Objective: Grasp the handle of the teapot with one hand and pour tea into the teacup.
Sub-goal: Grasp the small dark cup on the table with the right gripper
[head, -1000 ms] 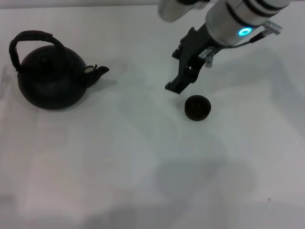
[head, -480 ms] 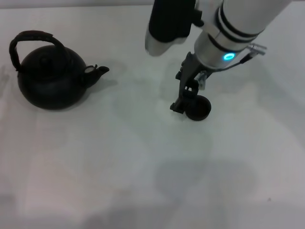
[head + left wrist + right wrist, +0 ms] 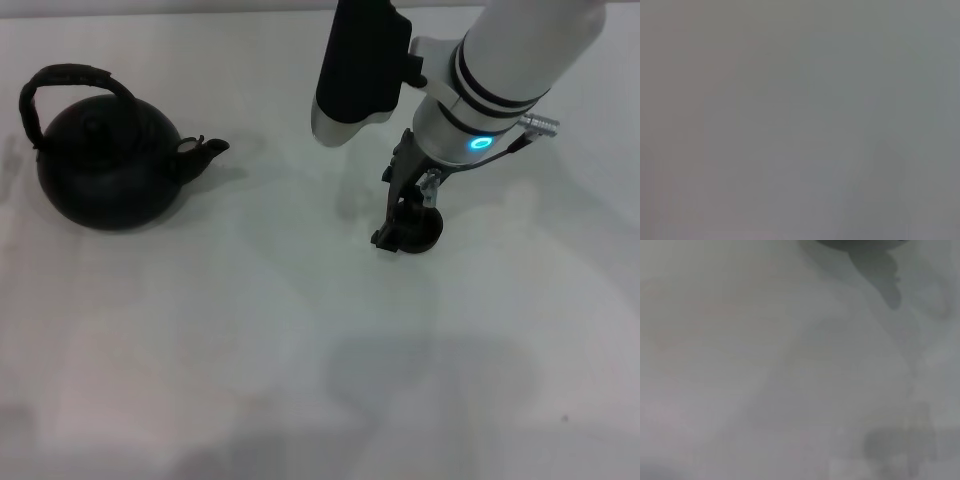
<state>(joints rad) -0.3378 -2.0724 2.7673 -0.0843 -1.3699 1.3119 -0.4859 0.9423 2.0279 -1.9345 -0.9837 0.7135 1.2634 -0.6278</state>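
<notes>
The right gripper (image 3: 404, 222) is down at the teacup (image 3: 420, 228), right of the bench's (image 3: 250, 330) middle, one finger (image 3: 392, 232) against the cup's left side; whether it grips I cannot tell. The teapot (image 3: 105, 165) sits far left, well apart, handle (image 3: 70, 78) arched above, spout pointing right. The left gripper is out of sight.
</notes>
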